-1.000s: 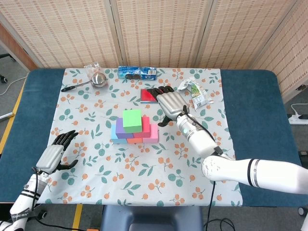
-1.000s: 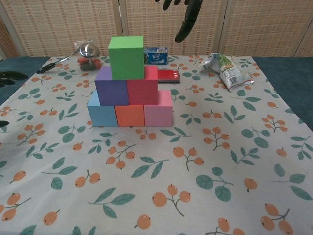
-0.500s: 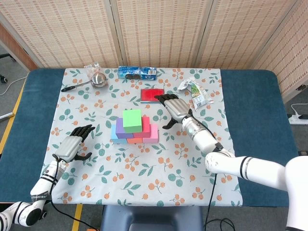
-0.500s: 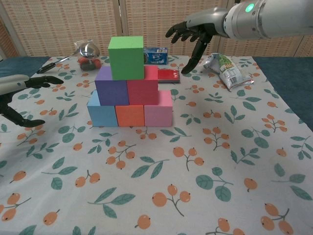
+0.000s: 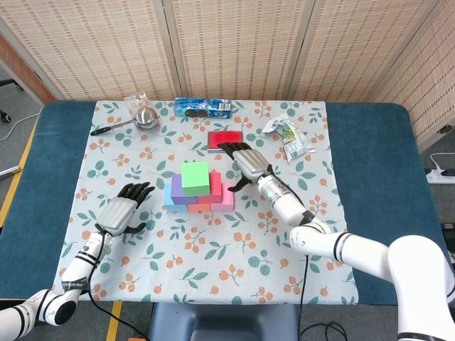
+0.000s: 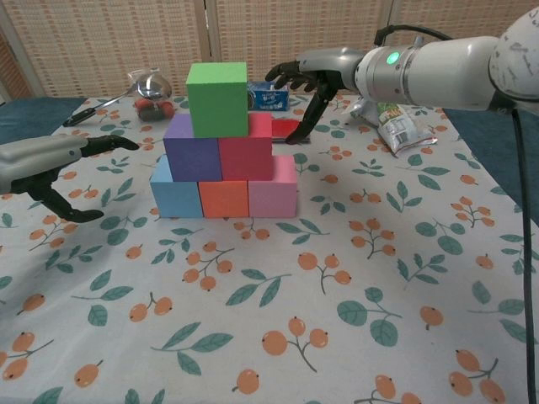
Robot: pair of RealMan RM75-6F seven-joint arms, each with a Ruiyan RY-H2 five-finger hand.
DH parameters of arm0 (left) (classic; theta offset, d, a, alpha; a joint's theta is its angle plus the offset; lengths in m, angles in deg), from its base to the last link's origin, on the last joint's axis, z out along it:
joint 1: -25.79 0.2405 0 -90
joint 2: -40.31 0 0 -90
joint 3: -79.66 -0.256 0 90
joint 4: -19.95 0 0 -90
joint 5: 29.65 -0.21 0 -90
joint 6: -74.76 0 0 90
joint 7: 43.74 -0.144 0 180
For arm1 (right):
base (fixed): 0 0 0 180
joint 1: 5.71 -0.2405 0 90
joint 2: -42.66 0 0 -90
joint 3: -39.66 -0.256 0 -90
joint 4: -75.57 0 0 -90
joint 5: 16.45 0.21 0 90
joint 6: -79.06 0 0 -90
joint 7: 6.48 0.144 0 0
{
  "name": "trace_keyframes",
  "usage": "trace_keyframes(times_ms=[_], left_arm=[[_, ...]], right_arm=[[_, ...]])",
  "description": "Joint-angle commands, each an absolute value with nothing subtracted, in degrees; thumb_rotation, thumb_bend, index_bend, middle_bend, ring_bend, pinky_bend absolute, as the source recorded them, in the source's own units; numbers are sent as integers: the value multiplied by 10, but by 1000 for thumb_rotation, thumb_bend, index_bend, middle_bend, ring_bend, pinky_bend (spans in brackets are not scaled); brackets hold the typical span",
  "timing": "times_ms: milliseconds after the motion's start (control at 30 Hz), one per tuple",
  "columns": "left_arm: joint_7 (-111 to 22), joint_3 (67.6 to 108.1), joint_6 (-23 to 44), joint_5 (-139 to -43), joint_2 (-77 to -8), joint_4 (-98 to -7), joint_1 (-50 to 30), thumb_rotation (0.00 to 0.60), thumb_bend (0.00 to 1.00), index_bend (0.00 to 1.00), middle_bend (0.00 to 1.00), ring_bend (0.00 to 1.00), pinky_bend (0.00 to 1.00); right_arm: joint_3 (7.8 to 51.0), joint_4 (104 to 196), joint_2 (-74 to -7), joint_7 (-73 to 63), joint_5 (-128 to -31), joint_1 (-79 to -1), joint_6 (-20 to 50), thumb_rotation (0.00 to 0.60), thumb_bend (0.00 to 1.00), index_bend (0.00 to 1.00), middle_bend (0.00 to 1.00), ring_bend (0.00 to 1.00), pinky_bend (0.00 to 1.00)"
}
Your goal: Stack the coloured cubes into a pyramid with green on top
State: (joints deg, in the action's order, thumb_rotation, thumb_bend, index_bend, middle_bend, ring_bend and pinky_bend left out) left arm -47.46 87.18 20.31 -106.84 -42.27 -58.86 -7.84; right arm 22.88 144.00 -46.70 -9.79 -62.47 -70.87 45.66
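A pyramid of cubes stands mid-table. Its bottom row is a blue cube (image 6: 174, 197), an orange cube (image 6: 223, 199) and a pink cube (image 6: 273, 187). Above them sit a purple cube (image 6: 192, 148) and a red cube (image 6: 246, 148). A green cube (image 6: 217, 98) (image 5: 195, 177) tops the stack. My right hand (image 6: 310, 74) (image 5: 244, 163) hovers just right of the stack with fingers spread, holding nothing. To the left of the stack, low over the cloth, my left hand (image 6: 52, 160) (image 5: 121, 212) is open and apart from the cubes.
A flowered cloth (image 5: 213, 270) covers the blue table. Behind the stack lie a red flat packet (image 5: 225, 138), a blue biscuit pack (image 5: 203, 107), a snack bag (image 5: 290, 136) and a metal ladle (image 5: 141, 118).
My right hand has come down and leftward to just beside the stack. My left hand has moved in from the left edge toward the cubes. The cubes have not moved.
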Motion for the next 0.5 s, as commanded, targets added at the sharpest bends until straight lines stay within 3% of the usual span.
trace_keyframes(times_ms=[33, 500], left_arm=[[-500, 868, 200, -1066, -435, -580, -85, 600, 309, 0, 0, 0, 0], [-562, 860, 177, -1071, -460, -587, -94, 600, 309, 0, 0, 0, 0]], right_arm=[[224, 1426, -477, -82, -639, -705, 461, 600, 0, 0, 38, 0, 0], [218, 1395, -498, -55, -664, -702, 466, 600, 0, 0, 37, 0, 0]])
